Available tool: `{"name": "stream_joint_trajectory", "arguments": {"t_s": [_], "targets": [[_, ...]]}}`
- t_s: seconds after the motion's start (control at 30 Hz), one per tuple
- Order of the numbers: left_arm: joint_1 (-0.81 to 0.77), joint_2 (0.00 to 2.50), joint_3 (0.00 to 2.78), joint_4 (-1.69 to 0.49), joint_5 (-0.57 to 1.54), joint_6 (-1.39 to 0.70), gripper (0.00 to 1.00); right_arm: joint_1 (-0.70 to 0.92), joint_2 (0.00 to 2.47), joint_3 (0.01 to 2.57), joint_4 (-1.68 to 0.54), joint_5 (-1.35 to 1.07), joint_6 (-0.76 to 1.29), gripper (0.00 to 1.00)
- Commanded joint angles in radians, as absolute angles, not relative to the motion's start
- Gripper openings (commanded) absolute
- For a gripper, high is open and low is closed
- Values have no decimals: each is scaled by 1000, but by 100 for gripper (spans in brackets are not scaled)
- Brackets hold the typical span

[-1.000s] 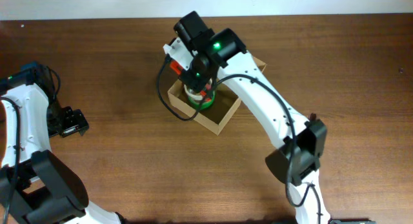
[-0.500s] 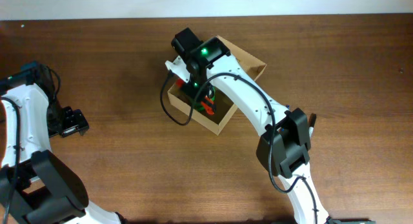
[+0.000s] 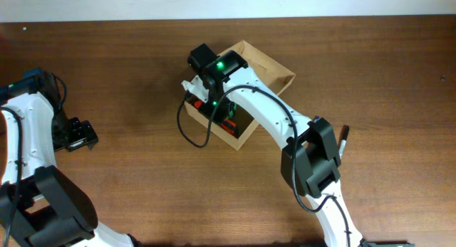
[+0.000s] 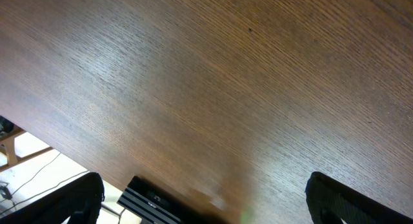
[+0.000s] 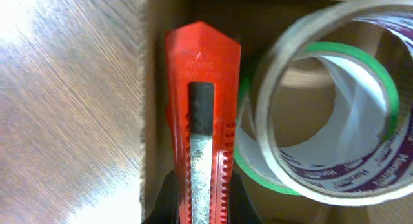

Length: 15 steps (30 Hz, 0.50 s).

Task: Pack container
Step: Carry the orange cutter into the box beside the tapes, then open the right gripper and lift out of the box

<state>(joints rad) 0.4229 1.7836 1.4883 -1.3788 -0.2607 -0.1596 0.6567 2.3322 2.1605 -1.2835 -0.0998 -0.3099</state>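
Observation:
The container (image 3: 246, 137) is a tan cardboard box with its flap lid (image 3: 265, 63) open, at the table's middle. My right gripper (image 3: 214, 108) reaches down into the box. In the right wrist view it (image 5: 201, 208) is shut on a red box cutter (image 5: 201, 114), which stands against the box's left wall (image 5: 153, 108). Beside the cutter lie a green tape roll (image 5: 258, 172) and a clear tape roll with purple print (image 5: 387, 166). My left gripper (image 3: 82, 137) is open and empty over bare table at the far left; its fingers (image 4: 206, 201) show only wood between them.
The right arm (image 3: 285, 133) crosses over the box. The table's near-left edge and a black striped bar (image 4: 155, 201) show in the left wrist view. Bare wood surrounds the box.
My right gripper has lowered into the box with the red cutter and shifted a little toward the near side. The left arm has not moved.

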Motion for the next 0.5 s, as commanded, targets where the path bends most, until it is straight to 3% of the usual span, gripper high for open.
{"name": "stream_joint_trajectory", "arguments": {"t_s": [0.0, 0.17, 0.33, 0.47], "targets": [[426, 1775, 1483, -1378, -257, -148, 100, 673, 2331, 2140, -1279, -124, -299, 4], [426, 1774, 1483, -1379, -257, -148, 100, 674, 2331, 2126, -1277, -123, -299, 4], [426, 1775, 1483, -1378, -257, -148, 100, 674, 2331, 2125, -1277, -86, -299, 19], [426, 1775, 1483, -1379, -257, -148, 100, 673, 2326, 2126, -1277, -56, -299, 24]]}}
